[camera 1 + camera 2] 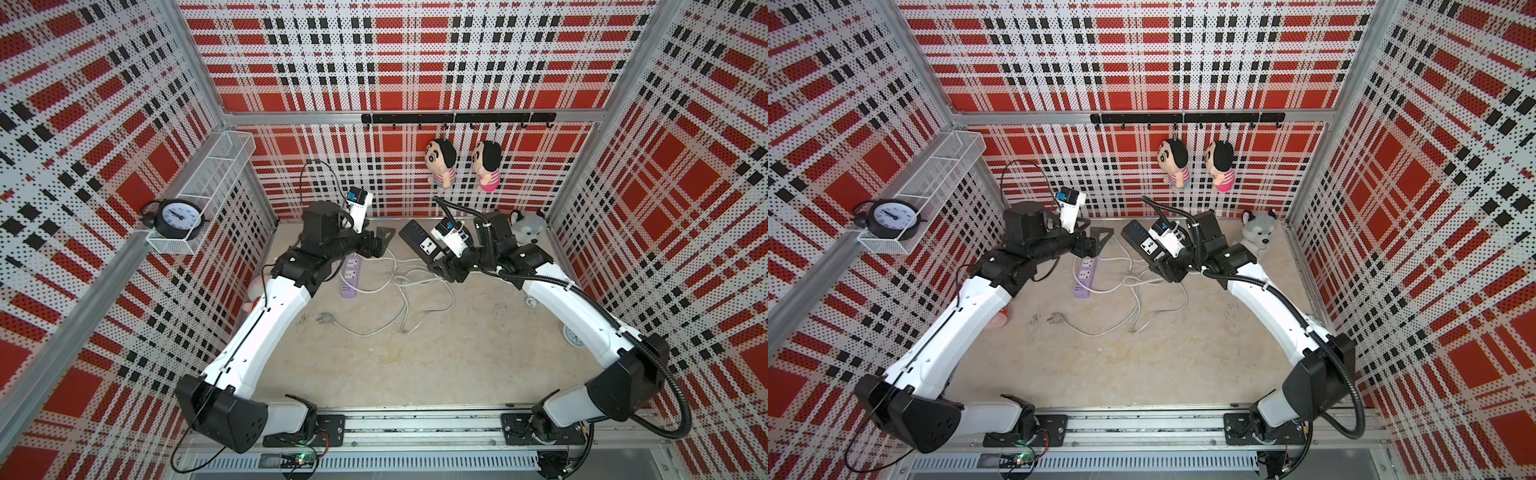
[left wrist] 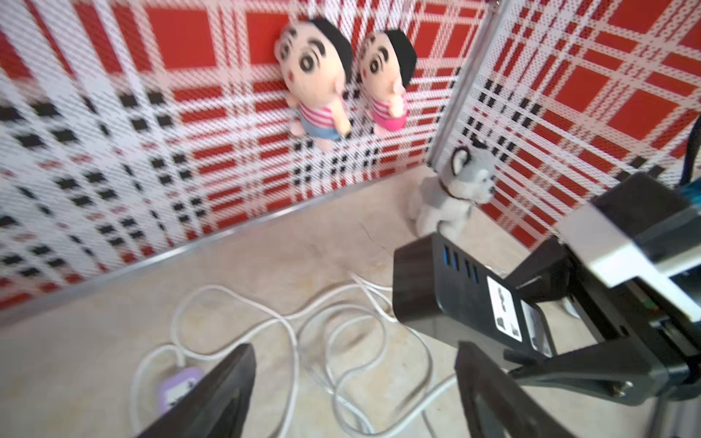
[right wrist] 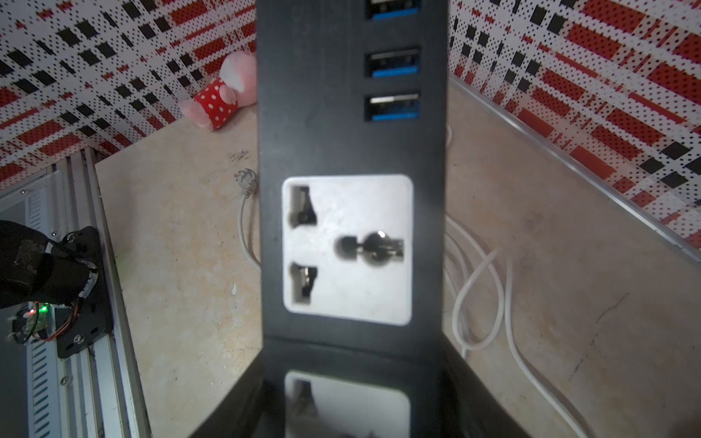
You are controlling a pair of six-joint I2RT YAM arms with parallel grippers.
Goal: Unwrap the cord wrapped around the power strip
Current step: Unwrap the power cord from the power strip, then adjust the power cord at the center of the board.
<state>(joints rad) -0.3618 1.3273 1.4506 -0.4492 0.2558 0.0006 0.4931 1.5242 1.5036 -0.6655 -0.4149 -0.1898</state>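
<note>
Black power strip [image 3: 349, 151] fills view, clamped in my right fingers [image 2: 588, 360], held above bench [image 1: 415, 365]. Left fingers [image 2: 220, 390] spread wide, empty. White cord [image 3: 241, 227] sprawls loose on bench, no wraps visible. Unwrapping seems finished; next, lower strip gently, release.

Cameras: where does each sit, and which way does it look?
Top views: high over the front rail, looking down toward the back wall; the left arm and right arm show whole.
Left wrist: on the left arm, looking past its open left hand at the dolls and husky toy.
Right wrist: on the right arm, looking along the black power strip clamped in the right hand, toward the left side wall.
Shared: all four show the black power strip and loose white cord.
</note>
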